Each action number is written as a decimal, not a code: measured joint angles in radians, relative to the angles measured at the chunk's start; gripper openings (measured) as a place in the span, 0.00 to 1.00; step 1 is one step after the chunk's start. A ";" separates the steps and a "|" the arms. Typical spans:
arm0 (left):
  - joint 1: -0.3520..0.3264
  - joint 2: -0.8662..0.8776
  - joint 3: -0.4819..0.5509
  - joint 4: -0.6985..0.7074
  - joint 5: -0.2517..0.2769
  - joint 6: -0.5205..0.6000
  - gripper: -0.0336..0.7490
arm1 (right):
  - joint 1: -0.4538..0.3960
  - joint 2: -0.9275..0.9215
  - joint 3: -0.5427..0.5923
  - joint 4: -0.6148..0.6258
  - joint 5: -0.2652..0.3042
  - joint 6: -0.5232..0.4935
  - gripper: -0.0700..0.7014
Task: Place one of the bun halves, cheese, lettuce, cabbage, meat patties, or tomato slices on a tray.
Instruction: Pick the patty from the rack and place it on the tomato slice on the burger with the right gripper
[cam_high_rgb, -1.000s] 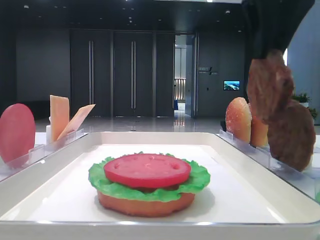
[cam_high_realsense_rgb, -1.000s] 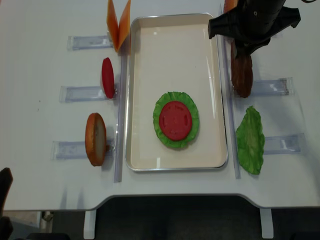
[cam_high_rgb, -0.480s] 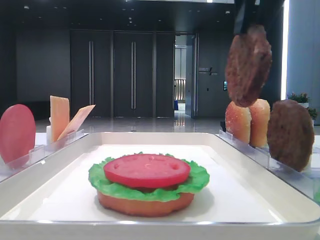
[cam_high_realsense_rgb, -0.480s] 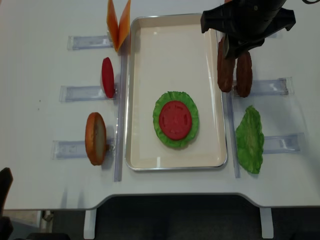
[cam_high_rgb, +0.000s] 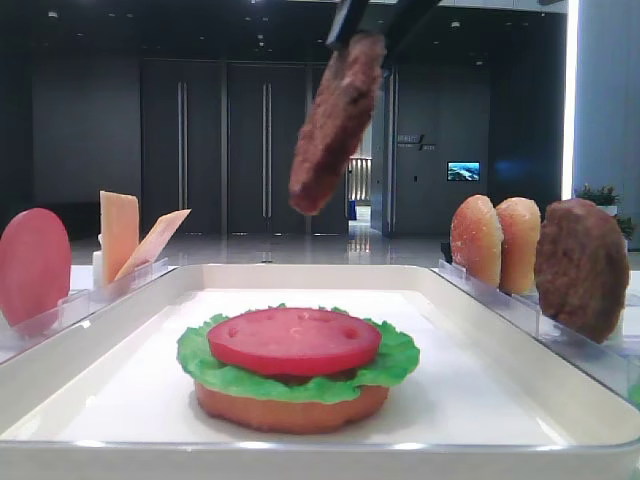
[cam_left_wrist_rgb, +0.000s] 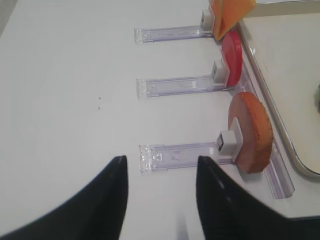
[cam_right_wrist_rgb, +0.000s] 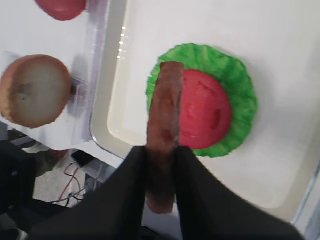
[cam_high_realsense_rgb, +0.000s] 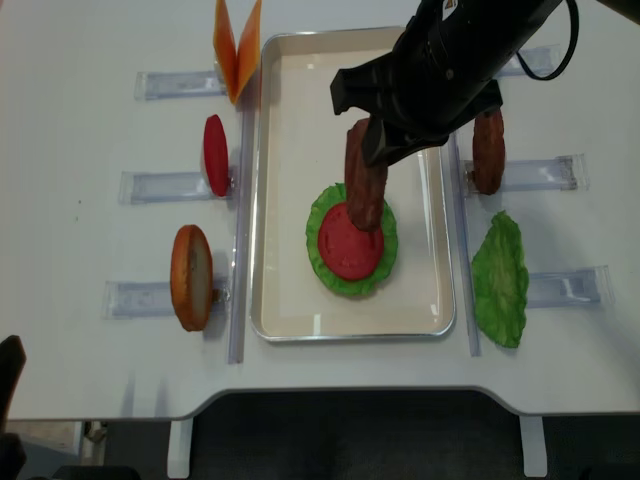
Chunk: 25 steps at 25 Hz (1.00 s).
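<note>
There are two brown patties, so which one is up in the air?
The patty pinched edge-on in the right gripper, hanging above the tomato in the tray. The other patty stands in its rack right of the tray.

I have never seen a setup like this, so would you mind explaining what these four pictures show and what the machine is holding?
This is a two-armed robot at a white table, building a toy burger. One picture looks down from above, one looks level across the tray, and two come from cameras on the wrists.

On the tray sits a bun base with lettuce and a tomato slice stacked on it. Clear racks beside the tray hold spare parts on edge: cheese slices, another tomato slice and a bun half on the left; a meat patty on the right, with a lettuce leaf lying there too.

The right gripper is shut on a second meat patty, held on edge above the stack. The left gripper is open and holds nothing.
</note>
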 joint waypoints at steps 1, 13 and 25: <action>0.000 0.000 0.000 0.000 0.000 0.000 0.48 | 0.000 0.000 0.008 0.034 -0.016 -0.029 0.27; 0.000 0.000 0.000 0.000 0.000 0.000 0.48 | 0.002 0.000 0.200 0.457 -0.159 -0.398 0.27; 0.000 0.000 0.000 0.000 0.000 0.000 0.48 | -0.086 0.014 0.253 0.574 -0.175 -0.581 0.27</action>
